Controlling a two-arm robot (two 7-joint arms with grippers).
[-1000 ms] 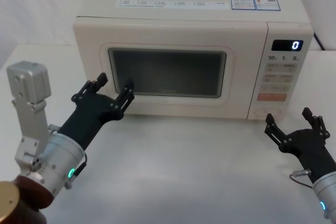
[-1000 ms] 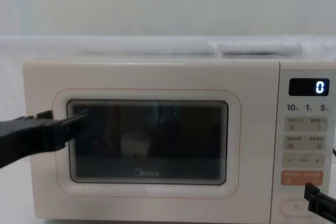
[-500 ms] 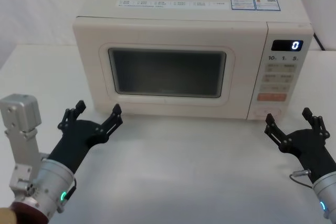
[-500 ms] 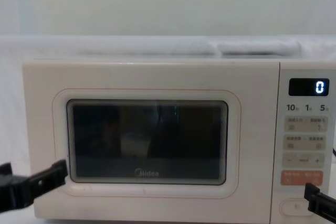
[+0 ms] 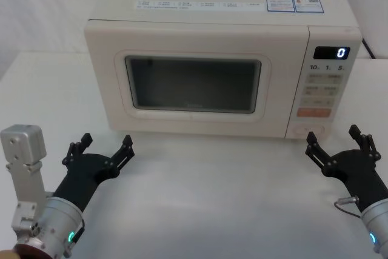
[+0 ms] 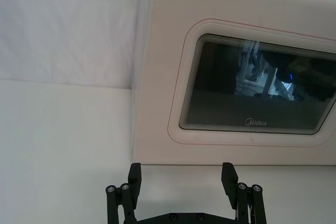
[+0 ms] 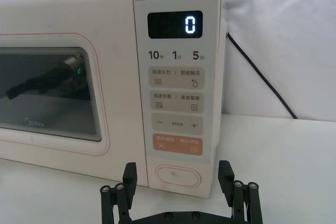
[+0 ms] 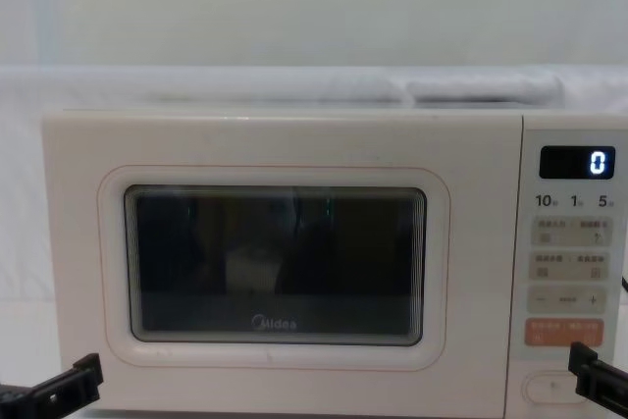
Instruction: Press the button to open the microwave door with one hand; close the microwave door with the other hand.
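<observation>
The left hand (image 5: 101,148) is showing matte black, blocky linkage fingers studded with small silver screws, mounted on a grey cylindrical wrist that is glowing with a green ring light; a silver boxy bracket is standing beside it. The right hand (image 5: 338,140) is looking the same, black on a grey wrist, with a thin cable looping out

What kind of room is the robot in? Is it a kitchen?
Probably not a real kitchen, more likely a test room. A cream Midea microwave stands alone on a plain white table, with white cloth behind, and no sink or cupboards in view.
</observation>
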